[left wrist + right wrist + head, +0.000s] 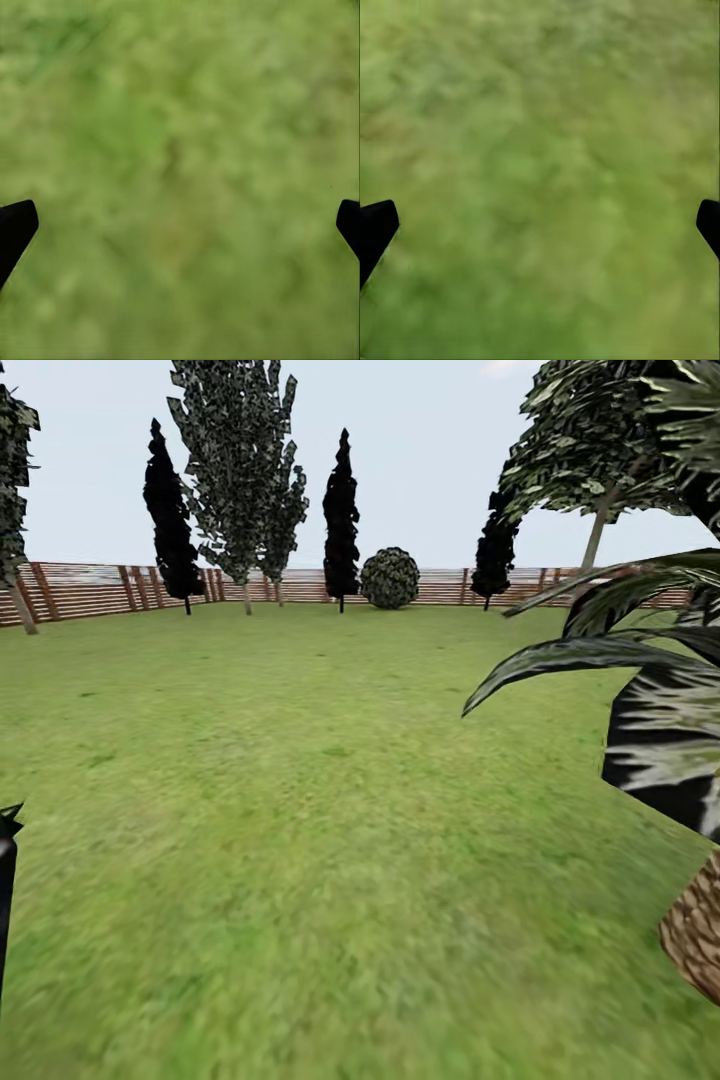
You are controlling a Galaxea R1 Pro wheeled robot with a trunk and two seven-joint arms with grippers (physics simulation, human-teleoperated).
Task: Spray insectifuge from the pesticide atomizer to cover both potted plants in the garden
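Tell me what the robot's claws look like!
Each claw shows as two black finger tips over blurry green grass. The left claw has one dark, rounded, wedge-shaped tip at each side of its wrist view. The right claw looks just the same, plain black tips with no marks or cables to see. The rest of the arms can't be made out.

A slatted brown wooden fence (100,588) is running along the far edge of the grass. Dark cypress trees (341,520) are standing in front of it, with a taller pale-leaved tree (240,470) between them and a round clipped bush (390,578) sitting just beside the fence. At the near right, a palm-like plant (650,690) with a scaly trunk (695,935) is spreading long drooping fronds.
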